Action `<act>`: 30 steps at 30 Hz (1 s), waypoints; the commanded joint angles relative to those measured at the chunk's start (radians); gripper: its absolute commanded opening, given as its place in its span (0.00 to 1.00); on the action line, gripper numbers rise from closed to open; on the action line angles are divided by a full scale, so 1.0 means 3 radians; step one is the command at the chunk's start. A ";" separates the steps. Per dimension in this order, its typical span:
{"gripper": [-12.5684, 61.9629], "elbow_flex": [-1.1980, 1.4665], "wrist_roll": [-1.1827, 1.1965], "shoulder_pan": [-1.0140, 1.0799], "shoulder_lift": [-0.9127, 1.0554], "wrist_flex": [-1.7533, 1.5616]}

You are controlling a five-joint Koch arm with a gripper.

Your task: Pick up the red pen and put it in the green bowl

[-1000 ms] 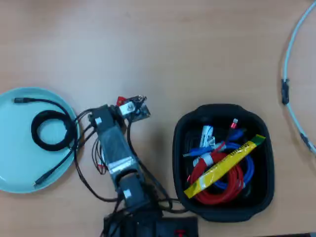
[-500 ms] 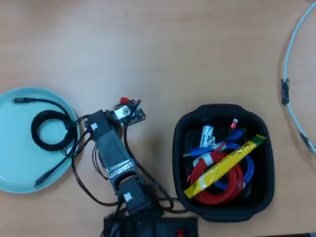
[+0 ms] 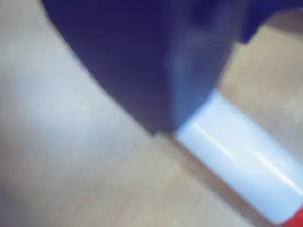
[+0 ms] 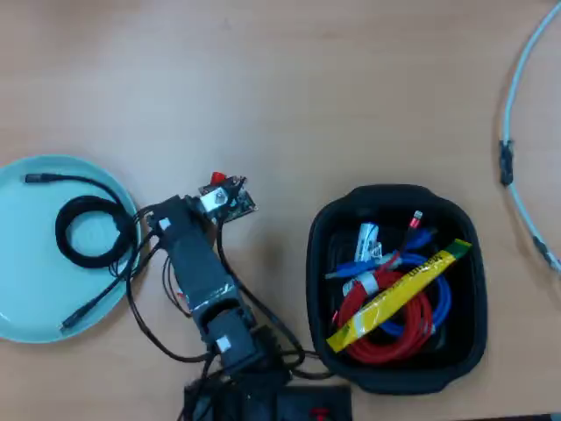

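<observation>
Pen point(image 3: 241, 156) fills the wrist view close up: white barrel running from centre toward 4 o'clock, a sliver of red cap at the bottom right corner. A dark blurred jaw covers its upper end, with bare wood behind. That jaw overlaps the barrel's end, but the gripper point(image 4: 224, 186) is still part open, not clamped on the pen, and the second jaw is not visible in this view.

Overhead, the arm rises from its base at 6 o'clock and leans toward 11 o'clock. Only a small red spot shows at the gripper tip; the barrel is hidden under the wrist hardware. The pen is not yet lifted clear of the table.

Change: over the last second the gripper head has turned almost in place, and the forearm has rotated with it. In the last half second it has crept only slightly further. Judgement: pen is not yet in hand and the gripper is still lining up on it.

Bowl lies at 9 o'clock of the gripper, near but apart, with a black coiled cable point(image 4: 88, 230) already in it. Tub sits at 3 to 4 o'clock, full of red and blue cables and a yellow strip, unchanged. A pale cable point(image 4: 517, 132) curves along the far right edge, also unchanged.
</observation>
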 commanded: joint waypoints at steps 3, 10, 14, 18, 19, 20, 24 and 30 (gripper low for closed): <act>0.47 -0.0066 -0.0020 0.0000 -0.0036 -0.0051; 0.52 -0.0036 0.0026 0.0020 -0.0041 -0.0010; 0.68 0.0072 0.0026 0.0061 -0.0036 0.0000; 0.80 0.0153 0.0026 0.0164 -0.0041 -0.0005; 0.81 0.0153 0.0026 0.0189 -0.0041 -0.0005; 0.82 0.0153 0.0026 0.0215 -0.0041 -0.0015; 0.83 0.0138 -0.0005 0.0245 -0.0066 -0.0051; 0.82 0.0046 -0.0026 0.0327 -0.0404 -0.0174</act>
